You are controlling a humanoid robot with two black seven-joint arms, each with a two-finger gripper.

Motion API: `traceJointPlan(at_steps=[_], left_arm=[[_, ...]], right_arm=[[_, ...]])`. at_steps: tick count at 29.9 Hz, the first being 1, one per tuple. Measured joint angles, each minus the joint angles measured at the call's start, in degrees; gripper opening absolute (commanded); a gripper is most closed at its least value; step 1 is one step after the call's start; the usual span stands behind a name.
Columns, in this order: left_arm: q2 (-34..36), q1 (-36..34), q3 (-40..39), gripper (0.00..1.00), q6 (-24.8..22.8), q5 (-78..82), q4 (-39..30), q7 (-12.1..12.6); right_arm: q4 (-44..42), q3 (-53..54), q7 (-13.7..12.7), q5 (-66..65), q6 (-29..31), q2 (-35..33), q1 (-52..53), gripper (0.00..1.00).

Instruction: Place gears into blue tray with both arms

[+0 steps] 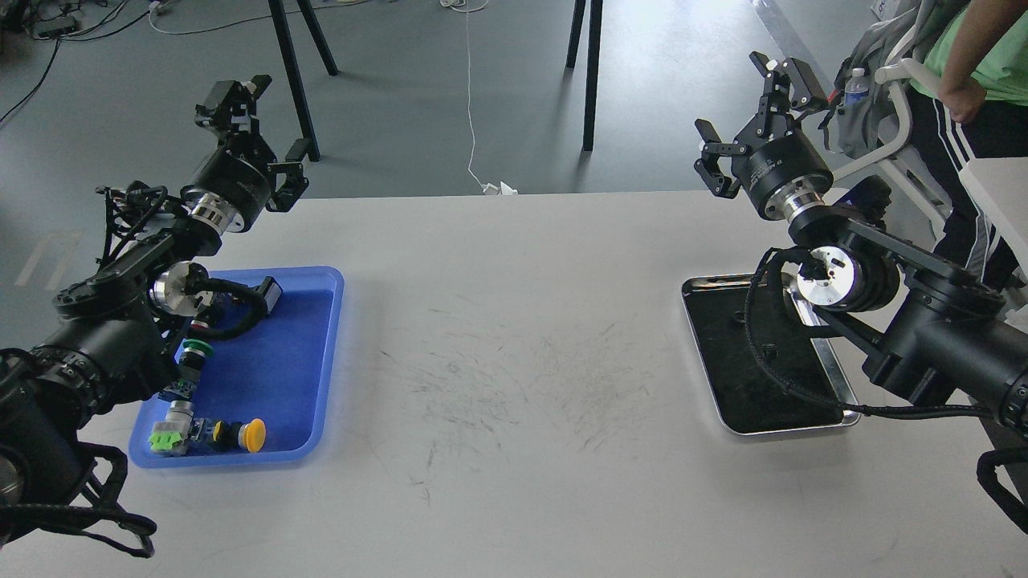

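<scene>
The blue tray [283, 361] lies on the white table at the left, partly under my left arm. My left gripper [263, 136] hangs open beyond the table's far edge, above and behind the tray, holding nothing. Two tiny dark specks on the dark floor of the silver tray look like the gears [768, 351], the other one [735, 315] nearer the far left corner; they are too small to be sure. My right gripper [745, 120] is open and empty, raised past the silver tray's far end.
The silver tray [839, 393] sits at the right, partly covered by my right arm and its cable. Push-button switches with green [193, 348], yellow [254, 433] and lime [165, 440] caps lie in the blue tray. A person [964, 96] stands at the far right.
</scene>
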Motion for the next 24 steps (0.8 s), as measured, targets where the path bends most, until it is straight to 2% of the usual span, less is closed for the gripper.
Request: traceJointPlan(at_steps=[24], left_arm=[[-0.44,-0.72,0.59,0.99,0.00,0.50,0.03,0.00]], right_arm=[[0.03,0.04,0.00,0.01,-0.07,-0.08,0.08,0.99]])
